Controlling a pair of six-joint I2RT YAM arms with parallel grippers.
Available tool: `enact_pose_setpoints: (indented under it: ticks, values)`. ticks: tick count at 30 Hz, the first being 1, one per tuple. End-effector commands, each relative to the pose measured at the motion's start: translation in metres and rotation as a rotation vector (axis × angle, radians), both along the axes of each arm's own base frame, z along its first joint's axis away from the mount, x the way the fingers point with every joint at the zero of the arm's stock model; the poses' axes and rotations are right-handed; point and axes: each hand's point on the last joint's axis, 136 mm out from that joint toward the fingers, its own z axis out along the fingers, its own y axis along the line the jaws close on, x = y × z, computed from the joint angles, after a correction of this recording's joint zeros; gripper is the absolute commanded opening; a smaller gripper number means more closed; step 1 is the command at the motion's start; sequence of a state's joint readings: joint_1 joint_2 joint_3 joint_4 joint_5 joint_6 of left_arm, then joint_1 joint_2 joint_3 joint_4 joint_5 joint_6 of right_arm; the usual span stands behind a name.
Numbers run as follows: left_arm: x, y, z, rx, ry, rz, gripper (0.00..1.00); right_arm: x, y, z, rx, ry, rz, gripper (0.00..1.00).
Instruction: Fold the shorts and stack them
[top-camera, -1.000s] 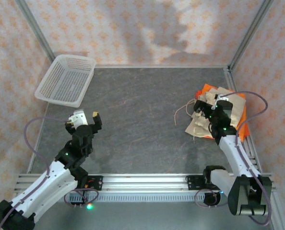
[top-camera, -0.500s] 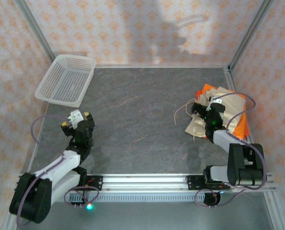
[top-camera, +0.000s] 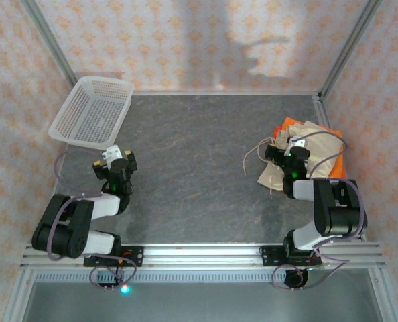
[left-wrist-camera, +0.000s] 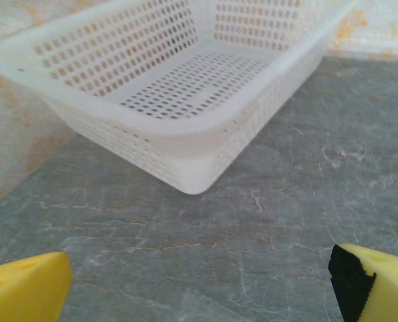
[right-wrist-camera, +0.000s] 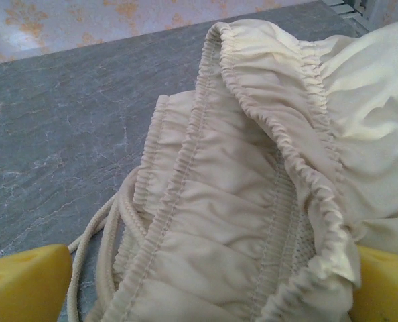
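We're sitting with left pincer (left-wrist-camera: 199, 288) and right pincer (right-wrist-camera: 206, 288) both wide open, empty; right one's straddling the cream shorts (right-wrist-camera: 252, 201) at the waistband, risking pinching only the drawstring (right-wrist-camera: 118, 208) or one layer.

Overhead view, wrist close-ups of basket (left-wrist-camera: 139, 151), shorts (right-wrist-camera: 252, 201)

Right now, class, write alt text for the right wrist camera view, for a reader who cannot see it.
Cream shorts with a gathered waistband lie crumpled on the grey table, between the right gripper's wide-open yellow fingertips. Their drawstring trails off at lower left.
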State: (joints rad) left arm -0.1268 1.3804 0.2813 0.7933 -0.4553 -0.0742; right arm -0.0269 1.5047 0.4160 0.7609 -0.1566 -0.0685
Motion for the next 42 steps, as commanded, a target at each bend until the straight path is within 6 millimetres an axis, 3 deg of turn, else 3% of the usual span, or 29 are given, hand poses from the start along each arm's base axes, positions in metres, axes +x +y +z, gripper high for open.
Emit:
enact_pose_setpoints:
  ticks: [1, 3, 8, 14, 42]
  values:
    - [0.024, -0.012, 0.015, 0.013, -0.035, -0.086, 1.0, 0.001, 0.007, -0.001, -0.002, -0.01, 0.031, 0.99]
    - [0.029, -0.016, 0.003, 0.015, -0.013, -0.112, 1.0, 0.001, 0.007, -0.001, -0.002, -0.01, 0.03, 0.99]
    - [0.037, -0.015, 0.0, 0.004, 0.038, -0.106, 1.0, 0.001, 0.007, -0.001, -0.001, -0.01, 0.03, 0.99]
    - [0.039, -0.01, 0.0, -0.017, 0.024, -0.103, 1.0, 0.001, -0.005, -0.002, -0.008, -0.003, -0.049, 0.99]
    - [0.04, -0.011, -0.001, -0.021, 0.034, -0.108, 1.0, 0.001, -0.005, -0.002, -0.027, 0.0, -0.066, 0.99]
